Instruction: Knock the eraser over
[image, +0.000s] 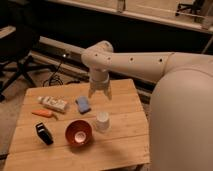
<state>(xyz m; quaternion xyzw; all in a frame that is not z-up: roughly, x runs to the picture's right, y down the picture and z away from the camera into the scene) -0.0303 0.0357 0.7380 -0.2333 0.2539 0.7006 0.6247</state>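
Observation:
The eraser (44, 133) is a small black block with a lighter stripe. It stands near the front left of the wooden table (120, 150), left of the red bowl (78, 133). My gripper (99, 94) hangs from the white arm over the back middle of the table, pointing down. It is just right of the flat blue pad (83, 104) and far from the eraser, up and to its right.
A white tube (53, 103) and an orange carrot (43, 113) lie at the left. A white cup (102, 121) stands right of the bowl. My arm's large white body (182, 115) fills the right side. An office chair (15, 55) stands on the floor at back left.

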